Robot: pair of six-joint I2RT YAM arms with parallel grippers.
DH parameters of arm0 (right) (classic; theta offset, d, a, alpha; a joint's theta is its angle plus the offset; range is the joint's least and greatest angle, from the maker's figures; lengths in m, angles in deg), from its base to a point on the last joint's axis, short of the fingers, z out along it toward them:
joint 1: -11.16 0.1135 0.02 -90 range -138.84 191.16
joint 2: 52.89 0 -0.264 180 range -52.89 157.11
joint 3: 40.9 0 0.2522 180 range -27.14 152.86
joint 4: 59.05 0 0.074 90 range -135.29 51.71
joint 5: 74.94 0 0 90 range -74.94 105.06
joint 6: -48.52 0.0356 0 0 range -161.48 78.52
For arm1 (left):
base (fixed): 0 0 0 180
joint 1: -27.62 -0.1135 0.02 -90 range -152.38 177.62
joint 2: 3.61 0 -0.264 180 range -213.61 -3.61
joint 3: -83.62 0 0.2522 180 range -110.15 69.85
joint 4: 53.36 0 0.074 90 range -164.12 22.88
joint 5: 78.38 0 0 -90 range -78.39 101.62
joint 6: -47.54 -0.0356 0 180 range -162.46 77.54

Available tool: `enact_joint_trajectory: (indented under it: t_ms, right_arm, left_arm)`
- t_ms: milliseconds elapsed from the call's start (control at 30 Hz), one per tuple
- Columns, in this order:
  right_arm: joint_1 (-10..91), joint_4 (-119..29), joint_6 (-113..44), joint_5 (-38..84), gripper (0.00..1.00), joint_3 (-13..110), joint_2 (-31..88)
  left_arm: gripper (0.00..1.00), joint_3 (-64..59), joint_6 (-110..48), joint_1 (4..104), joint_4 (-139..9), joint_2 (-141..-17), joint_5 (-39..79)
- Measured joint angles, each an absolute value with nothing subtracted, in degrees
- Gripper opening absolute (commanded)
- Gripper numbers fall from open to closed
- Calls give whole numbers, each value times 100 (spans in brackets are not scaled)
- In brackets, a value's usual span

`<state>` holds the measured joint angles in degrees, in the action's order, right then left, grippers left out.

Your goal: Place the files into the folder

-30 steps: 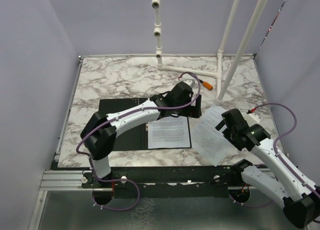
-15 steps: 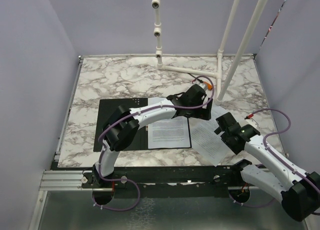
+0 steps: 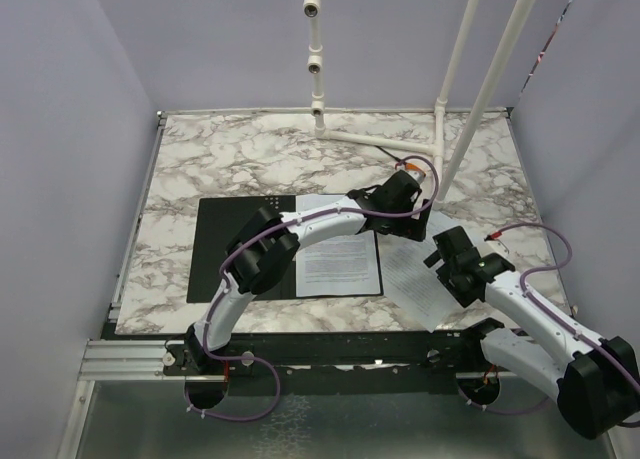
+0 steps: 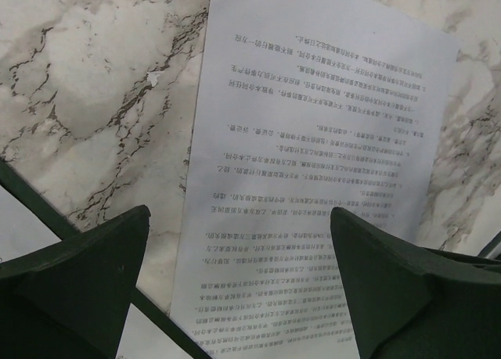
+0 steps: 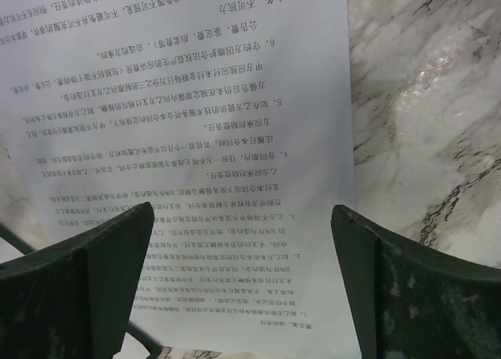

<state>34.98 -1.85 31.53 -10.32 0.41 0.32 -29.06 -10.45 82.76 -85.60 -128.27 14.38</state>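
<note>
One loose sheet (image 3: 410,279) lies just right of the folder (image 3: 215,239), under left gripper (image 4: 239,212) and right gripper (image 5: 243,210), both spread wide. Dense Chinese print.

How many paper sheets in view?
2: one sheet on the open folder, another sheet loose on the table right of it. White edge behind the left arm may be a third.

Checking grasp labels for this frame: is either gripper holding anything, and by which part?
Nothing held. The left gripper and right gripper are both open and empty, each over the loose printed sheet lying on the marble table.
</note>
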Motion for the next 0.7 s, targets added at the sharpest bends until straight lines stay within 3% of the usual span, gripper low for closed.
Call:
enact_joint_trajectory:
  t_ms: [700]
  right_arm:
    - [3364,-119,3243,-973,100,4,268]
  left_arm:
    - [99,-3109,-1213,8234,-8691,-13247,1431]
